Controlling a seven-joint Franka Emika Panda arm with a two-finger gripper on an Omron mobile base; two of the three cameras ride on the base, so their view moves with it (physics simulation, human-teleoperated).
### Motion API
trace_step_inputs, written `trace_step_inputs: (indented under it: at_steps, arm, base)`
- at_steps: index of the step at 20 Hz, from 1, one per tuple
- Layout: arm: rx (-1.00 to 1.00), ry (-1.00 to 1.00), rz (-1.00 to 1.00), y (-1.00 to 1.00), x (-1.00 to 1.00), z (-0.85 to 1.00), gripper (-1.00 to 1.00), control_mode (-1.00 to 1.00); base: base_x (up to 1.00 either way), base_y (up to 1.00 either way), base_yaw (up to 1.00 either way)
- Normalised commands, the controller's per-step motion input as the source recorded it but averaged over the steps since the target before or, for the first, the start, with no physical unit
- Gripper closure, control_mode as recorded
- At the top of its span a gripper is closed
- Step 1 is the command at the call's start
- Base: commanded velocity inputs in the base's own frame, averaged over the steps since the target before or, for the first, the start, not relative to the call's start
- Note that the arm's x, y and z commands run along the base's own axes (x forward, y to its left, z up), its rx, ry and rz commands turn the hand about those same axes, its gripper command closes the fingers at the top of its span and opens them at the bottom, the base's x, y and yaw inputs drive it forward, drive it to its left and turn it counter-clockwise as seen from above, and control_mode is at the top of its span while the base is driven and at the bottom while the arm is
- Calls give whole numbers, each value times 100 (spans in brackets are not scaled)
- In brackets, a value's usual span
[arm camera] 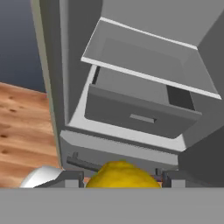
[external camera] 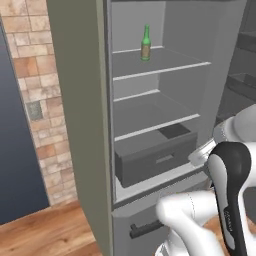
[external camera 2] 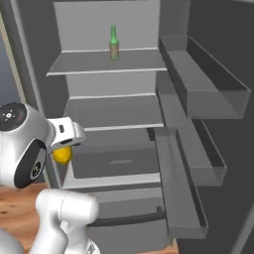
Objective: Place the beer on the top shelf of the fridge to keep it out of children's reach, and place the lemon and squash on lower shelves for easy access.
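Done: beer (external camera: 145,43) stands on top shelf (external camera: 165,69) | Now: your gripper (arm camera: 123,177) is closed on the lemon (external camera 2: 63,155) (before the open fridge (external camera 2: 104,15)) | Left: you shelve it low, then squash.

beer (external camera 2: 114,42) upright on top shelf (external camera 2: 79,67) of open fridge (external camera 2: 106,20), lemon (external camera 2: 63,155) in gripper (external camera 2: 64,149) below
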Motion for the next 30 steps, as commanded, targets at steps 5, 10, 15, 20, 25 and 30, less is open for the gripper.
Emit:
trace_step_inputs:
  at_steps: [5,10,15,20,25,30]
  arm:
    - [0,0,0,0,0,0,100,100]
    - [0,0,0,0,0,0,100,100]
    - [0,0,2,0,12,-2,100,-100]
    - [0,0,7,-8,67,-19,100,-100]
    - [0,0,3,0,81,-34,100,-100]
    - [0,0,2,0,87,-50,100,-100]
  base:
    - [76,-40,9]
    - [68,-41,11]
    - [50,-5,9]
    - [0,0,0]
    - [0,0,0]
    - [0,0,0]
